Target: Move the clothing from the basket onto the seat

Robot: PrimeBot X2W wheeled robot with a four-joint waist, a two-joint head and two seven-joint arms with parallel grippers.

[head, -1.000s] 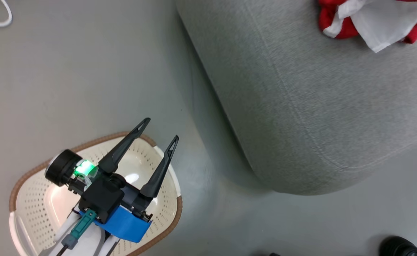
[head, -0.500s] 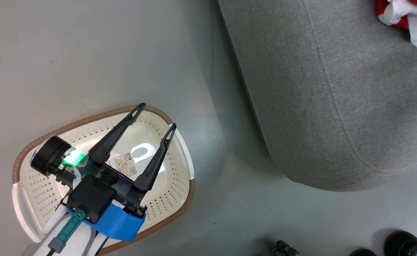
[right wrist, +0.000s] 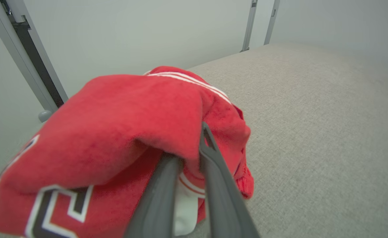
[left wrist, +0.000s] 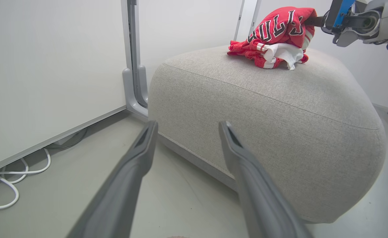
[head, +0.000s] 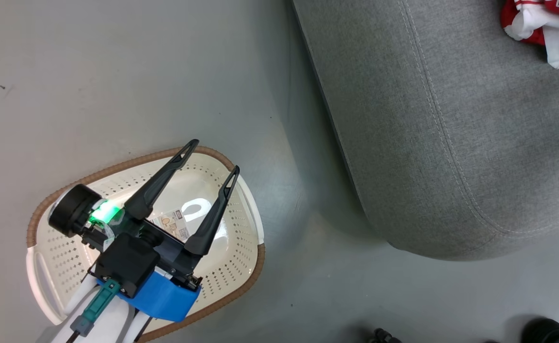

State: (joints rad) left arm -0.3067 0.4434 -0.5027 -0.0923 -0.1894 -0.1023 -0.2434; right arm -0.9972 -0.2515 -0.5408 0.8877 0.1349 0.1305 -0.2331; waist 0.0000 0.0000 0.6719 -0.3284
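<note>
Basket (head: 55, 252), one in number, sat at the lower left of the head view, a single label on its floor. Above it hung the left gripper (head: 214, 156), its two fingers spread wide and gripping nothing. One grey seat (head: 451, 143) took up the right half of that view. At its upper right corner lay the clothing (head: 536, 24), a red garment with a white one under it on the seat's top. In the right wrist view the right gripper (right wrist: 187, 145) had its two fingers almost together, pinching a fold of the lettered garment.
</note>
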